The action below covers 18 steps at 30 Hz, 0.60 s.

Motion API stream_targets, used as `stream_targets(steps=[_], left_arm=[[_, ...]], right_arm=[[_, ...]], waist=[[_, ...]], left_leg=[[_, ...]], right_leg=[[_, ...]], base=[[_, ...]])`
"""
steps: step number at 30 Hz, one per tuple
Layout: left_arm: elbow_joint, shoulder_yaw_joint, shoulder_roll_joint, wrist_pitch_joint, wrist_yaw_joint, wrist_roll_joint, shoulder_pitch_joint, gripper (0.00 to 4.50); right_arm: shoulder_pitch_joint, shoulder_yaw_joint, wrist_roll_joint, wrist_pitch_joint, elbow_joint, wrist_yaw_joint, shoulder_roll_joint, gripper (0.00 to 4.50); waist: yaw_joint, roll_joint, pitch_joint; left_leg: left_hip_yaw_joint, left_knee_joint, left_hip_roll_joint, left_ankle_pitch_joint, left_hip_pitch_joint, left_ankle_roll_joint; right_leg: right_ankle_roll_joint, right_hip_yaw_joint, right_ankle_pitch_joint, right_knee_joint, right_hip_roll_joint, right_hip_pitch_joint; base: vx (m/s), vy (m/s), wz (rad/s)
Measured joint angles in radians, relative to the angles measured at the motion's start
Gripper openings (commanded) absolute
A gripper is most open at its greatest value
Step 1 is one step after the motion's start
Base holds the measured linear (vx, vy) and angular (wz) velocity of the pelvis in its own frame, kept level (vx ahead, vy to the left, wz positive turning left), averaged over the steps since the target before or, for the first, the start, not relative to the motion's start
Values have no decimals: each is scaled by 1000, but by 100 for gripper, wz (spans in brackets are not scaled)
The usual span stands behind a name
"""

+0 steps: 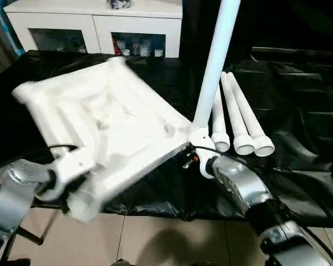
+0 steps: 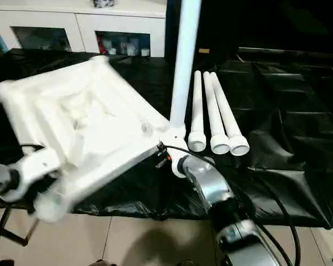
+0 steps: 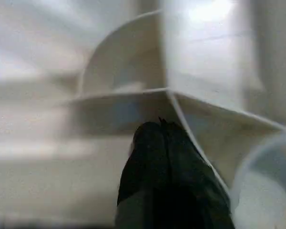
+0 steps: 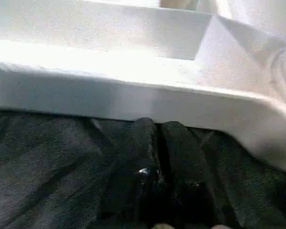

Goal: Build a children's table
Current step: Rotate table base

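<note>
The white tabletop (image 1: 111, 122) lies upside down and tilted on the black cloth, ribbed underside up, with its near corner hanging past the table's front edge. One white leg (image 1: 216, 55) stands upright in the tabletop's right corner socket. Three more legs (image 1: 238, 116) lie side by side on the cloth to the right. My left gripper (image 3: 157, 126) is shut, its tips against a rib of the underside near the tabletop's near left edge. Just under the rim by the upright leg's corner, my right gripper (image 4: 157, 126) has its fingers together with nothing between them.
A black cloth (image 1: 299, 111) covers the work table, and its front edge drops to a tiled floor (image 1: 155, 238). A white cabinet (image 1: 94, 22) with glass-fronted compartments stands behind the table at the far left.
</note>
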Motion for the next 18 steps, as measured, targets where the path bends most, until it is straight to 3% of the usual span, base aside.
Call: stream_targets(steps=[7, 14, 18], left_arm=[[-51, -51, -82, 24, -37, -64, -21, 0], [4, -86, -190, 28, -12, -69, -102, 0], [41, -109, -266, 27, 12, -71, -158, 0]], right_arm=[[-46, 0, -6, -53, 88, -1, 26, 13], [-61, -2, -15, -84, 138, 8, 44, 13], [-102, -21, -15, -97, 210, -4, 70, 13]], waist=[[-5, 0, 0], [-1, 1, 1], [-13, 2, 1]], left_leg=[[0, 0, 0, 1, 0, -1], [-1, 5, 0, 1, 1, -2], [-2, 7, 0, 1, 1, -2]], right_leg=[[0, 0, 0, 3, 0, 0], [0, 0, -1, 8, 0, -1], [1, 0, -1, 9, 0, -1]], base=[[0, 0, 0], [0, 0, 0], [0, 0, 0]])
